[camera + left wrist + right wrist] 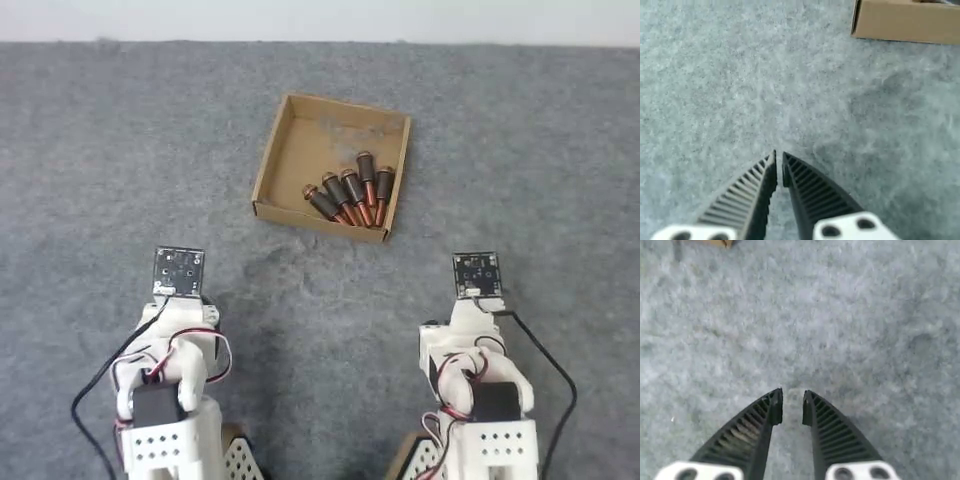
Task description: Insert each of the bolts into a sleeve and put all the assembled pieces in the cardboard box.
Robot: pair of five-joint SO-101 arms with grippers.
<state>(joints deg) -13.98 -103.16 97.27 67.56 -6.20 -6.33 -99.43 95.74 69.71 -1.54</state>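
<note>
Left gripper (pixel 779 158): my two fingers are pressed almost tip to tip, with a hairline slit between them and nothing held. It hangs over bare mat, with the cardboard box's outer wall (pixel 905 22) well ahead of the tips.

Right gripper (pixel 792 404): the tips stand slightly apart with a narrow gap between them, and nothing is pinched. There is mat below it as well.

Count: two arms, one box, five assembled pieces.

Fingers on both sides are black plastic, tapering to points. Their inner faces are ribbed with fine cross ridges, and they sit on white mounts with round screw holes.

From the high view, my left arm (pixel 170 370) and right arm (pixel 478 385) sit side by side at the near edge. Both have white shells, dark motor blocks, and looping red and black wires.

The table cover (pixel 120 150) is grey, fuzzy and felt-like, with a mottled nap.

The cardboard box (pixel 268 165) is a shallow, square, open-topped tray of plain brown board. It is turned slightly askew and lies beyond both arms, roughly between them.

The assembled pieces (pixel 350 192) all lie inside the box, flat and side by side in a fanned row. They are crowded toward the corner nearest my right arm. Each is a short rod with a dark cylindrical end and a copper-coloured shank. The dark ends point away from me and the copper ends sit close to the near wall.
</note>
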